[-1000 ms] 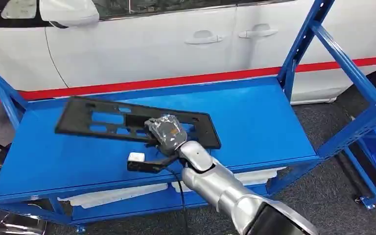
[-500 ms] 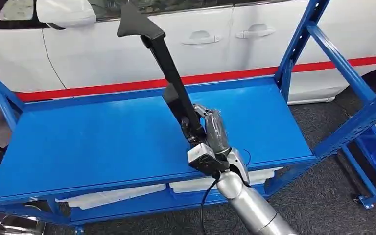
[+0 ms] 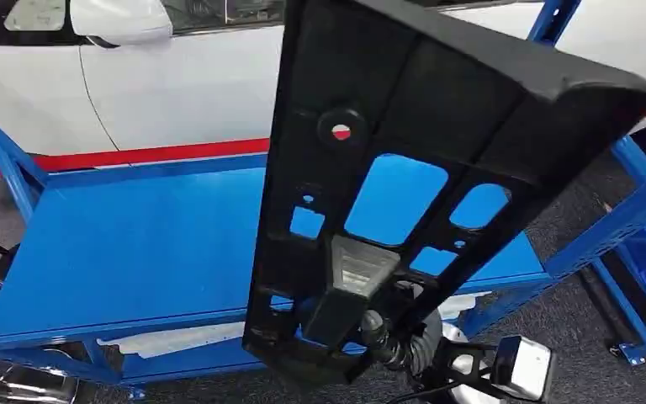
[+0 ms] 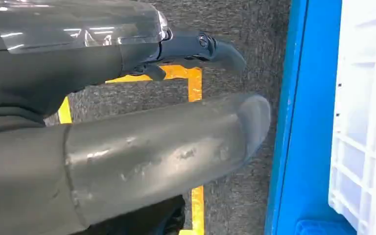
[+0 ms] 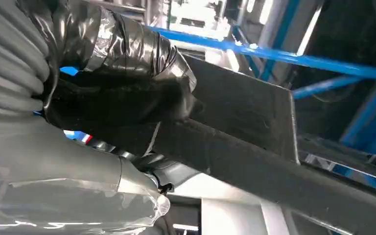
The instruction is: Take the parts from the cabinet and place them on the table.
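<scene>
While the right hand (image 5: 122,88) grips the black panel (image 3: 404,160), you see that part raised close to the head camera, spanning centre to upper right above the blue shelf (image 3: 135,244). The left hand (image 4: 142,142) holds nothing, fingers extended.

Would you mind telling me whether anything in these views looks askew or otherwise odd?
The black plastic panel is the odd thing: the right robot hand grips it near its lower end, so it stands steeply tilted close in front of the head camera, hiding much of the blue shelf. The left robot hand holds nothing. Nothing looks spilled or damaged.
</scene>
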Robot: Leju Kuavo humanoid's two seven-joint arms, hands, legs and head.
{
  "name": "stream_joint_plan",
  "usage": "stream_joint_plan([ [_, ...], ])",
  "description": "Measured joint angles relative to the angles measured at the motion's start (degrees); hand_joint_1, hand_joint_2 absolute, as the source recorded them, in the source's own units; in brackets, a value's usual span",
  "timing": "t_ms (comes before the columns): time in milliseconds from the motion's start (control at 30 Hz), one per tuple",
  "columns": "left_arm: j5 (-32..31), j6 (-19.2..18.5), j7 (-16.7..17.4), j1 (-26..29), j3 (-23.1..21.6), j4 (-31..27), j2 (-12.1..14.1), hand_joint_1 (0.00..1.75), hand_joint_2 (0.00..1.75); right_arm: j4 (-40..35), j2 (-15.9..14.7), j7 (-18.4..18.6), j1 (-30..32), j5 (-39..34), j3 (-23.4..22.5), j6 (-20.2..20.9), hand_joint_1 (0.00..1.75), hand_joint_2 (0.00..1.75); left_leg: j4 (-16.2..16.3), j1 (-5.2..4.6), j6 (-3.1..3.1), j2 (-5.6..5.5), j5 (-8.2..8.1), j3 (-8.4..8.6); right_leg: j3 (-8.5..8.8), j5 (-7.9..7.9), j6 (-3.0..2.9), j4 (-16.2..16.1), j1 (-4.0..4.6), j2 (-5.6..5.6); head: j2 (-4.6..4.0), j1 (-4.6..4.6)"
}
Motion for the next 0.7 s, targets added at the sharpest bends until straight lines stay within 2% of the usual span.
stream_joint_plan([
  [33,0.0,0.0,0.07,0.04,0.19,0.0,-0.06,0.0,0.0,-0.35,-0.13,0.0,0.23,-0.13,-0.02,0.04,1.75,1.75,-0.44,0.17,-0.43,0.04,0.24,0.16,0.0,0.12,-0.3,-0.02,0.16,0.09,0.0,0.0],
  [67,-0.02,0.0,0.09,0.04,0.35,0.0,-0.15,0.0,0.0,-0.8,-0.22,0.0,0.37,-0.15,-0.02,0.11,1.75,1.75,-0.44,0.14,-0.83,0.03,0.33,0.15,-0.08,0.42,-0.8,-0.39,-0.06,0.11,0.0,0.0],
  [100,-0.02,0.0,0.11,-0.03,0.41,0.0,-0.17,0.0,0.0,-1.22,-0.24,0.0,0.47,-0.15,-0.02,0.19,1.75,1.75,0.19,0.37,-1.03,0.09,-0.64,-0.2,-0.06,0.76,-1.32,-0.72,-0.44,-0.16,0.0,0.0],
  [133,-0.08,0.0,0.09,-0.04,0.41,0.0,-0.22,0.0,0.0,-1.53,-0.24,0.0,0.54,-0.15,-0.02,0.31,1.75,1.75,2.05,0.32,-1.13,0.13,-2.6,-0.79,-0.18,0.91,-1.65,-0.77,-0.47,-0.19,0.0,-0.02],
  [200,-0.04,0.02,0.09,-0.06,0.48,0.0,-0.24,0.0,0.0,-1.92,-0.26,0.0,0.72,-0.17,-0.02,0.31,1.75,1.75,11.08,0.34,-1.48,0.14,-8.3,-4.14,-0.77,1.24,-2.1,-0.72,-0.34,-0.33,0.0,-0.02],
  [233,-0.04,0.02,0.09,-0.06,0.5,0.0,-0.26,0.0,0.0,-1.92,-0.35,0.0,0.87,-0.17,-0.02,0.31,1.75,1.75,15.37,0.34,-1.6,0.14,-10.27,-5.65,-1.09,1.46,-2.19,-0.68,-0.23,-0.38,0.0,-0.02],
  [267,-0.02,0.02,0.11,0.0,0.5,0.0,-0.26,0.0,0.0,-1.92,-0.39,0.0,1.04,-0.17,-0.02,0.31,1.75,1.75,17.48,0.34,-1.6,0.14,-10.84,-6.13,-1.39,1.66,-2.19,-0.56,-0.16,-0.39,0.0,0.0],
  [300,-0.02,0.02,0.13,0.02,0.52,0.0,-0.26,0.0,0.0,-1.92,-0.46,0.0,1.17,-0.17,-0.02,0.31,1.75,1.75,16.74,0.34,-1.49,0.14,-10.04,-5.29,-1.69,1.86,-2.16,-0.44,-0.12,-0.39,0.0,-0.02],
  [333,-0.02,0.02,0.15,0.0,0.52,0.0,-0.26,0.0,0.0,-1.92,-0.48,0.0,1.25,-0.17,-0.02,0.31,1.75,1.75,13.56,0.33,-1.35,0.14,-8.25,-3.29,-1.87,2.07,-2.06,-0.42,-0.1,-0.37,0.0,0.0],
  [367,-0.02,0.02,0.15,-0.06,0.52,0.0,-0.26,0.0,0.0,-1.97,-0.52,0.0,1.26,-0.17,-0.02,0.31,1.75,1.75,8.65,0.29,-1.12,0.14,-6.03,-0.38,-1.96,2.27,-1.9,-0.42,-0.1,-0.35,0.0,-0.02],
  [400,-0.02,0.02,0.15,-0.14,0.52,0.0,-0.26,0.0,0.0,-2.14,-0.52,0.0,1.27,-0.17,-0.02,0.3,1.75,1.75,2.43,0.25,-0.8,0.14,-3.72,3.35,-1.99,2.52,-1.66,-0.43,-0.1,-0.31,0.0,-0.02],
  [433,-0.02,0.02,0.15,-0.2,0.52,0.0,-0.22,0.0,0.0,-2.36,-0.52,0.0,1.27,-0.17,-0.02,0.35,1.75,1.75,-1.49,0.19,-0.54,0.12,-3.65,5.33,-1.99,2.78,-1.38,-0.58,-0.13,-0.35,0.0,0.0],
  [467,0.0,0.02,0.22,-0.3,0.52,0.0,-0.22,0.0,0.0,-2.49,-0.57,-0.02,1.21,-0.2,-0.02,0.74,1.75,1.75,-2.01,-0.24,-0.44,0.04,-3.2,5.22,-2.16,3.08,-0.99,-0.44,0.18,-0.33,0.0,0.0],
  [567,0.0,0.07,0.9,-0.06,0.59,0.0,-0.24,0.0,0.0,-2.58,-0.7,0.18,1.28,-0.22,0.0,3.11,1.75,1.75,-1.48,-0.5,0.28,-0.03,-2.6,4.67,-2.16,4.09,0.07,-0.87,-0.06,-0.33,0.0,0.0],
  [600,-0.04,0.35,1.73,-0.06,0.72,0.0,-0.26,0.0,0.0,-2.58,-0.98,0.31,1.21,-0.17,0.13,5.32,1.75,1.75,-2.21,0.05,0.86,0.13,-1.72,4.16,-2.44,4.2,0.5,-0.74,0.21,-0.01,0.0,0.02],
  [633,-0.22,0.7,2.74,-0.25,0.85,0.0,-0.35,0.0,0.0,-2.62,-1.62,0.04,1.26,0.51,0.44,7.74,1.75,1.75,-2.11,0.05,1.29,0.5,-1.1,3.97,-3.31,1.97,0.73,0.56,0.01,0.05,0.0,0.02],
  [667,-0.44,1.07,3.63,-0.33,0.87,0.0,-0.35,0.0,0.0,-2.75,-2.12,-0.24,1.27,1.56,0.9,9.29,1.75,1.75,-1.97,-0.01,1.88,0.54,-0.68,3.28,-4.35,-1.22,0.79,3.62,-0.03,0.04,0.0,0.02],
  [700,-0.59,1.35,4.8,-0.32,0.9,0.0,-0.35,0.0,0.0,-2.75,-2.79,-0.63,1.38,2.87,1.41,9.86,1.75,1.75,-1.77,-0.17,2.15,0.62,-0.42,2.58,-5.73,-4.61,0.95,8.14,-0.09,0.0,0.0,0.04],
])
